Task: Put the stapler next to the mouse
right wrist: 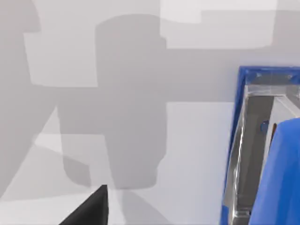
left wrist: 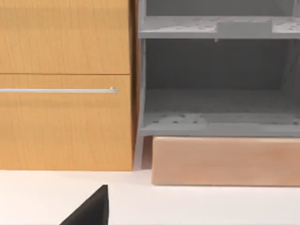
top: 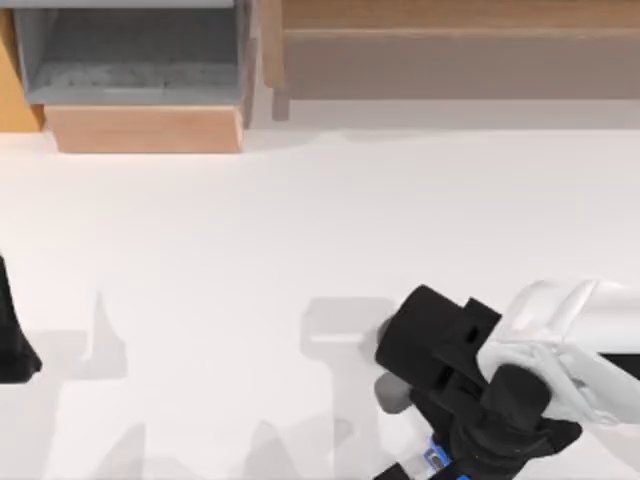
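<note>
The bright-blue stapler [right wrist: 262,154] fills one side of the right wrist view, showing a silvery inner strip, and lies on the white table. In the top view only a small blue piece of the stapler [top: 436,458] shows at the front edge, beneath my right arm. My right gripper [top: 468,445] hangs directly over it, and I cannot tell whether it grips the stapler. A rounded grey shape [top: 388,392] pokes out from under the right arm's left side. I cannot tell whether that shape is the mouse. My left gripper [top: 12,345] is parked at the table's left edge.
A wooden cabinet [left wrist: 65,84] and a grey open shelf unit [top: 130,55] above a light wooden block [top: 145,128] stand along the back left. A long wooden unit [top: 460,50] runs along the back right. White tabletop [top: 250,250] stretches between the arms.
</note>
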`<state>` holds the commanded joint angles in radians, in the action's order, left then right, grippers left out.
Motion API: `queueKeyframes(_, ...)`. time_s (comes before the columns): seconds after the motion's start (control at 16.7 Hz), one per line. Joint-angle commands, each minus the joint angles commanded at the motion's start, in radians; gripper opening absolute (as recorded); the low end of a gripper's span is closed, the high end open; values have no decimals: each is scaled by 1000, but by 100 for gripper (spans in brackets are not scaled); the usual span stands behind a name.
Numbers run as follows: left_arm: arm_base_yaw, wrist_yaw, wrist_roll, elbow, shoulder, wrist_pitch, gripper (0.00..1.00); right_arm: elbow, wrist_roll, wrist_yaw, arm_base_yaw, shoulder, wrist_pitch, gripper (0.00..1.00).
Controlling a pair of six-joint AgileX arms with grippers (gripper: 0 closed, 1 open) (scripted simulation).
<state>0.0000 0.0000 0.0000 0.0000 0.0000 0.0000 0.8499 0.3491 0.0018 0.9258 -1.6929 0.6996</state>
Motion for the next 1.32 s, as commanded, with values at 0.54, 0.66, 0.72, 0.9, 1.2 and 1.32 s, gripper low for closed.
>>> queueKeyframes(0.54,0,0,0,0,0,0,100,-24,1,0,1,-26,-35,77)
queueKeyframes(0.66,0,0,0,0,0,0,100,-24,1,0,1,-26,-35,62)
queueKeyframes(0.72,0,0,0,0,0,0,100,-24,1,0,1,-26,-35,55)
queueKeyframes(0.9,0,0,0,0,0,0,100,-24,1,0,1,-26,-35,32)
queueKeyframes(1.2,0,0,0,0,0,0,100,-24,1,0,1,-26,-35,0)
queueKeyframes(1.32,0,0,0,0,0,0,100,-24,1,0,1,-26,-35,0)
